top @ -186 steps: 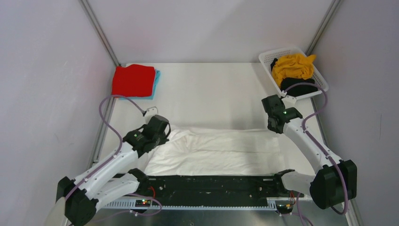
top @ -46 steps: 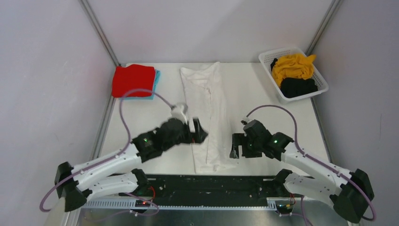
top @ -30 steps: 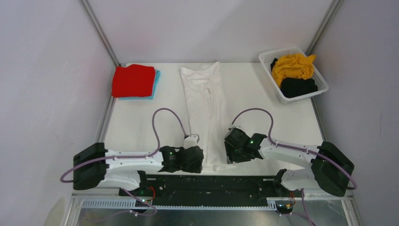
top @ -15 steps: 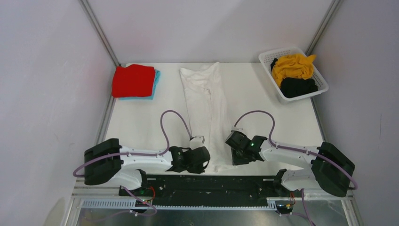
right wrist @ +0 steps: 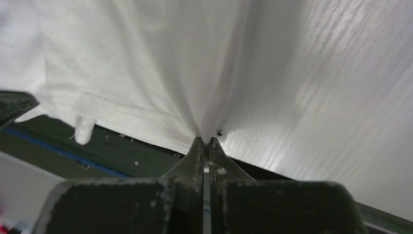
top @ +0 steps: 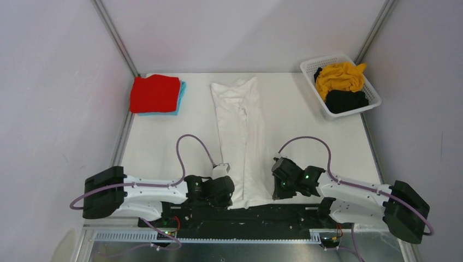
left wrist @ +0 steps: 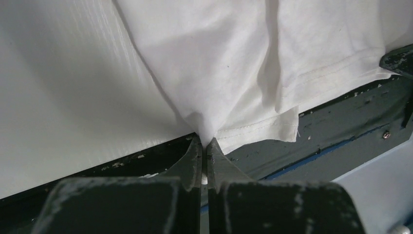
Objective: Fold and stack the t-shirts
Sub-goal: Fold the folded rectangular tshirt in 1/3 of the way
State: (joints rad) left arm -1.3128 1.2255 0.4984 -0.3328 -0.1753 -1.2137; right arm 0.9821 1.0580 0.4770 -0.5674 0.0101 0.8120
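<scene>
**Status: two shirts stacked, third mid-fold, two untouched**

Done, as far as visible: the red shirt point(top: 155, 93) lies folded on the light blue shirt point(top: 182, 87) at the far-left corner of the table point(top: 306, 131).

In hand: the white t-shirt point(top: 240, 136) lies as a long narrow strip down the middle, from the far edge to the near edge, its hem overhanging the near edge slightly. The left gripper point(left wrist: 205, 146) is pressed together on the hem's left corner. The right gripper point(right wrist: 205, 144) pinches the right corner likewise.

Judgement: the lengthwise fold looks finished. The crosswise fold and the transfer to the stack are not yet done.

Left: the mustard yellow shirt point(top: 339, 76) and black shirt point(top: 346, 101) sit crumpled in the basket point(top: 309, 66) at the far-right corner.
</scene>
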